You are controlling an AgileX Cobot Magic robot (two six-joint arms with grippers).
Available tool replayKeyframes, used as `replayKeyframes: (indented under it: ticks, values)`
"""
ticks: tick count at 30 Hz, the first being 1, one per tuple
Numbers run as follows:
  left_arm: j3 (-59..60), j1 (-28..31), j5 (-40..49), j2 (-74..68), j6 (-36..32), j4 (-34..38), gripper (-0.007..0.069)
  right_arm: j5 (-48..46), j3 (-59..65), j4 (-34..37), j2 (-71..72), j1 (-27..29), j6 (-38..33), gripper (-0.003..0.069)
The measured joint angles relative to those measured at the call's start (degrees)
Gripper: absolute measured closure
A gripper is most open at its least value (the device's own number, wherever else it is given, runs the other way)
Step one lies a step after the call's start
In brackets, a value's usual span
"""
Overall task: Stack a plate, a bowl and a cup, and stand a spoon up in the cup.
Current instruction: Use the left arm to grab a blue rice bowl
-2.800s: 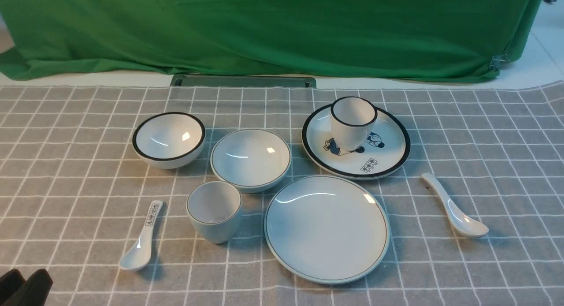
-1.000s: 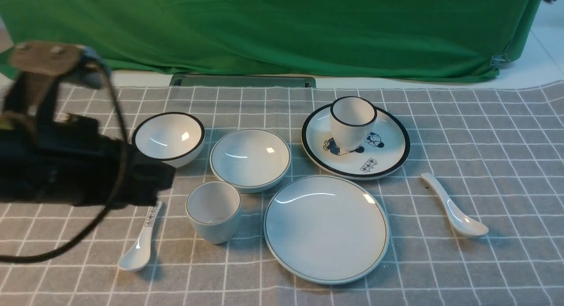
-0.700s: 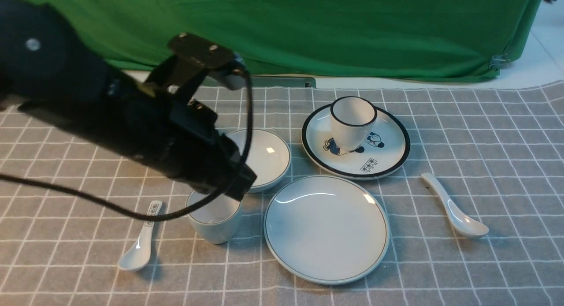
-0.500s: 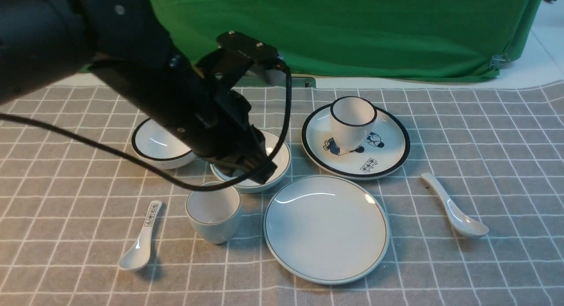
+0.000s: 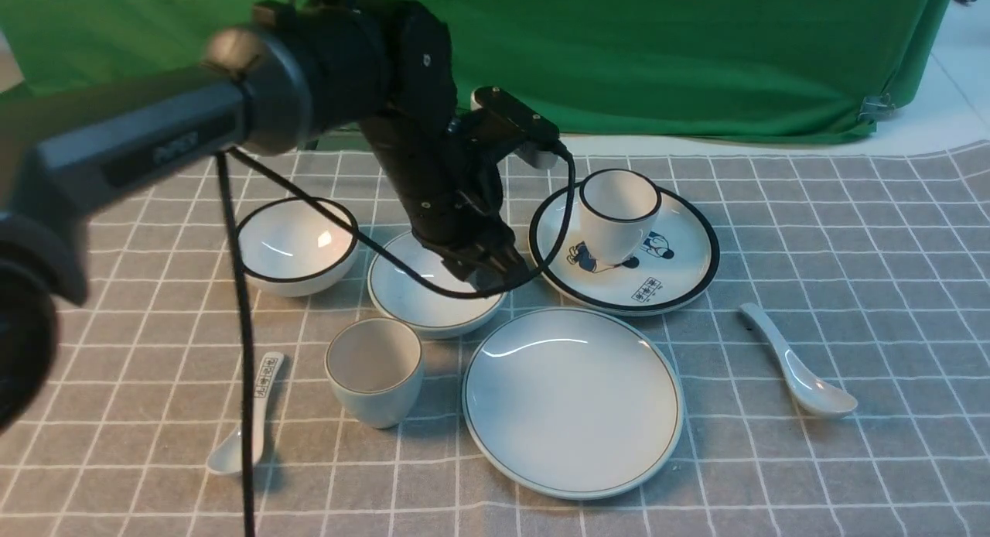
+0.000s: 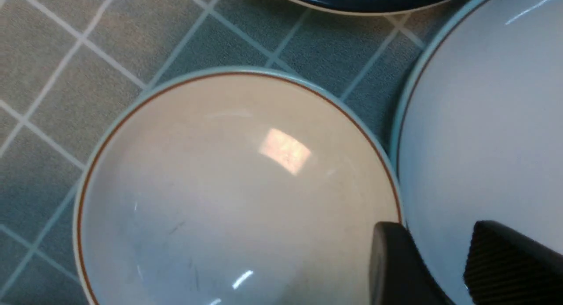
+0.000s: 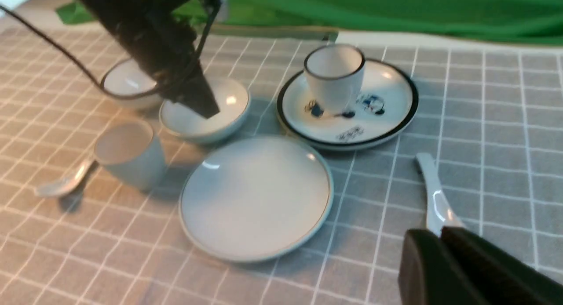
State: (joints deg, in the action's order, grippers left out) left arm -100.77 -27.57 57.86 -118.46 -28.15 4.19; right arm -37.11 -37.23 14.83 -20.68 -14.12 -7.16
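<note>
You're on the first step: your left gripper (image 5: pixel 499 270) hangs over the bowl (image 5: pixel 410 297) at its three-o'clock rim, jaws parted, empty. Next, pinch that rim and carry it to the plate (image 5: pixel 572 401) at five o'clock. Your right gripper (image 7: pixel 433 241) looks pinched closed, empty.

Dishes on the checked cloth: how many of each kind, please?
Plates: 2, plain plate, cartoon plate
Bowls: 2, grey-rimmed bowl, black-rimmed bowl
Cups: 2, grey-rimmed cup, black-rimmed cup
Spoons: 2, plain spoon, lettered spoon
Total: 8
</note>
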Motion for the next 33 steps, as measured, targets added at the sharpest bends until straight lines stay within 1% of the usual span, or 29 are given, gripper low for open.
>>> replayKeyframes:
  ticks: [2, 3, 5, 8, 15, 19, 20, 22, 26, 30, 33]
  values:
    - [-0.33, 0.0, 0.28, -1.32, 1.5, 0.15, 0.0263, -0.82, -0.04, 0.04, -0.73, -0.47, -0.05, 0.0575]
    - [-0.47, 0.0, 0.34, -2.01, 2.57, 0.08, 0.0239, -0.95, -0.04, 0.04, -0.74, -0.47, -0.05, 0.0572]
    - [-0.59, 0.0, -0.01, -3.41, 4.5, -0.93, 0.0223, -1.01, -0.04, 0.04, -0.74, -0.47, -0.05, 0.0571]
    - [-0.59, 0.0, -1.07, -4.6, 4.91, -2.34, 0.0234, -1.02, -0.04, 0.04, -0.74, -0.47, -0.05, 0.0571]
    - [-0.63, 0.0, -2.53, -6.25, 4.95, -3.1, 0.0291, -1.02, -0.04, 0.04, -0.74, -0.47, -0.05, 0.057]
    - [-0.63, 0.0, -3.96, -7.39, 4.49, -3.1, 0.0341, -1.32, -0.04, 0.04, -0.74, -0.47, -0.05, 0.057]
    - [-0.63, 0.0, -4.08, -7.69, 4.23, -3.22, 0.0365, -1.53, -0.04, 0.04, -0.74, -0.47, -0.1, 0.057]
    - [-0.63, 0.0, -4.13, -7.81, 4.24, -3.22, 0.0381, -1.68, -0.04, -0.02, -0.74, -0.47, -0.16, 0.057]
    - [-1.12, 0.0, -4.2, -7.38, 3.91, -4.19, 0.0519, -1.87, -0.04, -0.07, -0.74, -0.47, -1.34, 0.057]
    - [-1.24, -0.23, -4.15, -6.16, 3.2, -4.99, 0.057, -1.87, -0.04, -0.13, -0.74, -0.47, -1.83, 0.057]
    - [-1.18, -1.1, -3.2, -4.15, 4.94, -6.42, 0.0594, -1.87, -0.04, -0.13, -0.74, -0.47, -2.23, 0.057]
